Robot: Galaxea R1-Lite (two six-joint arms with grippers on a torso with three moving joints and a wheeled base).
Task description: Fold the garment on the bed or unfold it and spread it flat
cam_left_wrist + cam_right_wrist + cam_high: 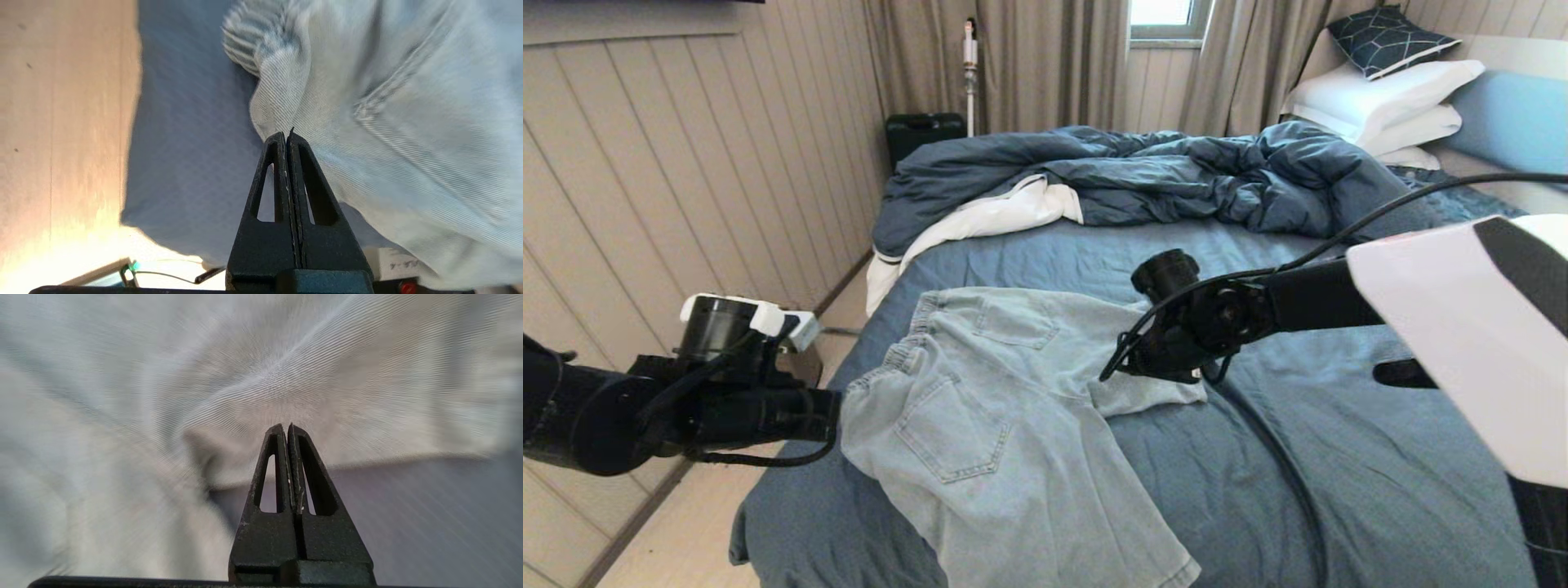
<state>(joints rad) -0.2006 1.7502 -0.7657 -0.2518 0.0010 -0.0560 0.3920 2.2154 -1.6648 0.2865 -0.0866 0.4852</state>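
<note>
The pale light-blue denim shorts (pixel 980 408) lie back side up on the near left part of the bed (pixel 1339 457), both patch pockets showing. The gathered waistband faces the bed's left edge and one leg hangs toward the front corner. My left gripper (pixel 840 412) is at the waistband corner; in the left wrist view it (pixel 287 134) is shut on the edge of the denim (pixel 388 122). My right gripper (pixel 1109 374) is at the far leg near the crotch. In the right wrist view it (pixel 287 426) is shut, with creases in the cloth (pixel 163 375) radiating from its tips. The drawstring is hidden.
A rumpled dark blue duvet (pixel 1143 175) with a white lining (pixel 988 216) is piled across the far half of the bed. White pillows (pixel 1388 98) and the light blue headboard (pixel 1515 114) are at the far right. The bare floor (pixel 686 539) and a panelled wall run along the left.
</note>
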